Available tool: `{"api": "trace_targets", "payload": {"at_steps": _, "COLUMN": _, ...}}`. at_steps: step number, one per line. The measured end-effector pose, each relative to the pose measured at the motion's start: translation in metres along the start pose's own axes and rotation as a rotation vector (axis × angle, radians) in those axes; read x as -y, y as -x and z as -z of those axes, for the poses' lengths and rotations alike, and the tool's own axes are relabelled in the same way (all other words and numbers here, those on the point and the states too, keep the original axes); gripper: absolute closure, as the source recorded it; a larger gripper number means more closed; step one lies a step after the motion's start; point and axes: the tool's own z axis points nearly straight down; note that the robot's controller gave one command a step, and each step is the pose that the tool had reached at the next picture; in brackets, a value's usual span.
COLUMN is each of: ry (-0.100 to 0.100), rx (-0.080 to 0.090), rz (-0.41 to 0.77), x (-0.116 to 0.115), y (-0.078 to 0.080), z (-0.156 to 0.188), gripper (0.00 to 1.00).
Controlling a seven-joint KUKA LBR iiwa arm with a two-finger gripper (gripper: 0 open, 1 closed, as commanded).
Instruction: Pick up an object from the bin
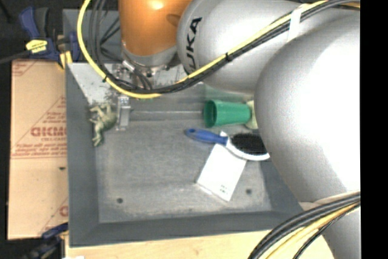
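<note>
The small olive-green toy figure [102, 122] lay at the left end of the bin [151, 188], close against the left wall and partway toward the back. It looked light and stiff, likely moulded plastic, with thin bits sticking out at odd angles. These would probably slip or twist if pinched. The safer hold seemed to be across its thicker middle, though the nearby wall left little room on that side.

The claw [120, 115] hung low just beside the toy's right edge, perhaps touching it. How far open it was, and whether it had hold of anything, could not be told from above.

Well apart, to the right, a green cup [227, 113] lay on its side. Near it were a blue-handled brush [230, 141] and a white card [221, 174].
</note>
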Motion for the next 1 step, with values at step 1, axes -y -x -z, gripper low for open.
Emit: {"api": "trace_targets", "payload": {"at_steps": 1, "ry": 0.001, "rx": 0.006, "rz": -0.004, "x": 0.0014, "y": 0.0009, "z": 0.0054, "gripper": 0.00}}
